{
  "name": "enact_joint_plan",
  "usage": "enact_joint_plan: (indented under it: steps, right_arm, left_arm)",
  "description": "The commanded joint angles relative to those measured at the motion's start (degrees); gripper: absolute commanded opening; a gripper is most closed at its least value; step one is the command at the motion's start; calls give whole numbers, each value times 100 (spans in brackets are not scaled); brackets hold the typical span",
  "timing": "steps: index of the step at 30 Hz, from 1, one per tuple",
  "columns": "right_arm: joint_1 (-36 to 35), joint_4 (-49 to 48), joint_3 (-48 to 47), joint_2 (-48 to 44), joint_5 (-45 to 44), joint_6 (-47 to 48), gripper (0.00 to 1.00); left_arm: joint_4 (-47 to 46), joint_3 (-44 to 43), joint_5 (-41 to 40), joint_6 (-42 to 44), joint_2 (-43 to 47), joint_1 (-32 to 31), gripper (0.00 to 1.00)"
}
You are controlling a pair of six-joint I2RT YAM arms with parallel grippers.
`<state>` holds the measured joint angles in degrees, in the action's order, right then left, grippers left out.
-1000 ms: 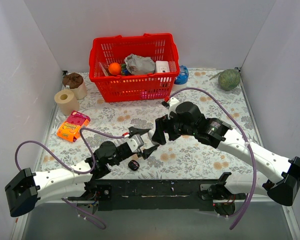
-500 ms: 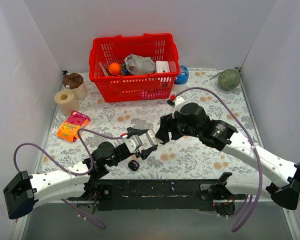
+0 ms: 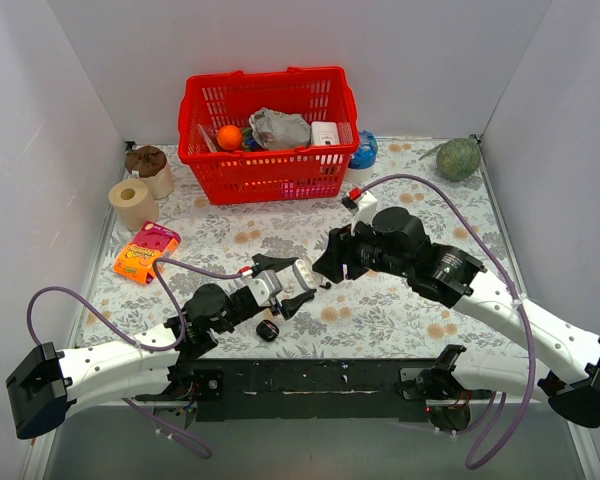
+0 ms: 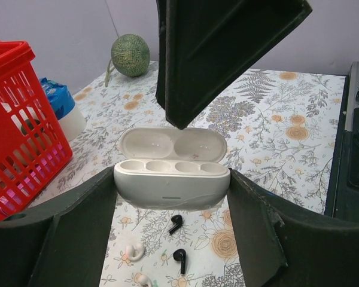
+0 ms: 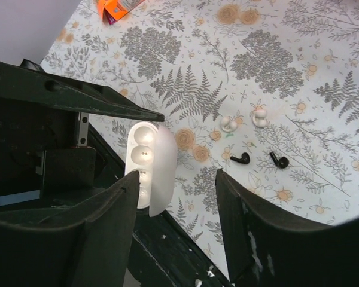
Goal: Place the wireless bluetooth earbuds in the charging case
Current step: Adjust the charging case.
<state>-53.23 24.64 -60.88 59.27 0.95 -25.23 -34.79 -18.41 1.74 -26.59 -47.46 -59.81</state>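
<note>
A fern-and-flower tablecloth (image 3: pixel 380 312) covers the table between pale walls. My left gripper (image 4: pixel 172 177) is clamped on the two ends of a white case (image 5: pixel 151 164), held off the cloth with its lid swung back and its wells showing. My right gripper (image 5: pixel 178 179) is just beside it, its open fingers closing on it. One fingertip is close to the lid; whether it touches I cannot tell. Below the white case, on the cloth, lie the two black earbuds (image 5: pixel 240 158), near each other but apart, with two white earbuds (image 5: pixel 229 124) just beside them. The black charging case (image 3: pixel 268 331) sits on the cloth by my left arm, near the table's front edge. A red basket (image 3: pixel 270 120) stands at the back.
</note>
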Motion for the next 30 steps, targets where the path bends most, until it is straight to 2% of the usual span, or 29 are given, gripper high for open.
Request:
enact_joint_plan:
  steps: [1, 3, 8, 14, 17, 18, 21, 23, 24, 26, 27, 29, 30]
  right_arm:
    - [23, -451, -11, 120, 353, 36, 58]
    - [23, -452, -38, 190, 397, 45, 53]
    - [23, -408, -108, 340, 380, 89, 51]
    - [23, -337, -126, 472, 344, 106, 42]
    - [23, -276, -143, 489, 292, 159, 31]
    - [23, -241, -152, 490, 266, 177, 19]
    - [23, -75, -213, 463, 125, 282, 1]
    - [15, 5, -266, 454, 116, 448, 1]
    - [15, 58, -292, 454, 90, 510, 1]
    - [6, 225, -407, 428, 46, 764, 1]
    - [15, 269, -450, 393, 11, 861, 1]
    - [15, 444, -600, 288, -68, 1255, 1]
    - [6, 514, -679, 253, -69, 1423, 1]
  left_arm:
    - [-142, -48, -16, -22, 53, -13, 0]
    - [-125, -57, -7, -22, 44, -13, 0]
    - [-134, -57, -7, -22, 35, -13, 0]
    - [-143, -75, 11, -30, 9, -4, 0]
    - [-134, -66, 20, -39, 18, -13, 0]
    - [-134, -48, 28, -65, 18, -13, 0]
    - [-99, -48, 11, -136, 0, -13, 2]
    - [-46, -101, -85, -189, -52, -13, 13]
    - [32, -127, -103, -250, -79, -13, 31]
    - [103, -215, -498, -460, -149, -13, 51]
    - [217, -259, -656, -566, -167, -13, 65]
    - [358, -382, -973, -768, -167, -4, 75]
    - [489, -417, -991, -812, -115, -13, 98]
